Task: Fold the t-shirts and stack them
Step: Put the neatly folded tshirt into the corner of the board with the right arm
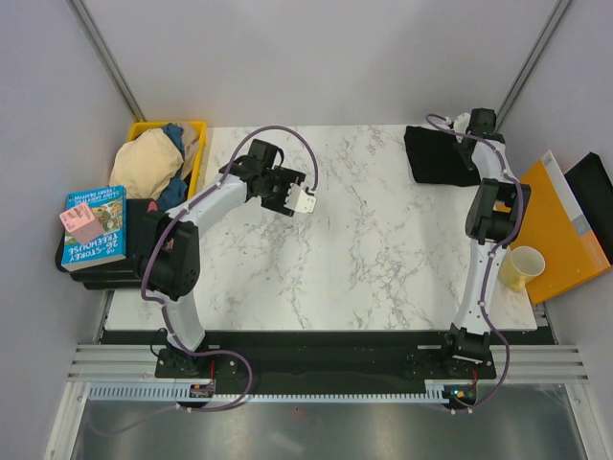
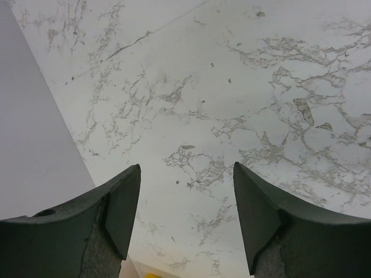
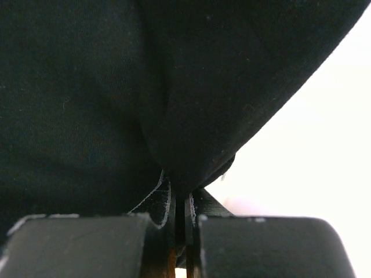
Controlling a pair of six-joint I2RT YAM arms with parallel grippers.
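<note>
Right wrist view: you see the black tee (image 3: 87,87) filling the frame, a fold of it pinched between your right gripper (image 3: 181,204)'s clenched fingers.
Black tee, place: lying flat at the far right corner of the table (image 1: 364,259), under the right gripper.
Beige tee (image 1: 146,163): heaped in the yellow bin (image 1: 200,144) off the far left corner.
Blue tee (image 1: 175,136): in the same bin, showing beside the beige one.
Left gripper (image 1: 299,199): your fingers stand apart, holding nothing, above bare marble left of centre.
Folder (image 1: 554,230): orange, at the right edge, a cup (image 1: 523,266) at its near corner.
Book (image 1: 94,228): left of the table, near the bin.
</note>
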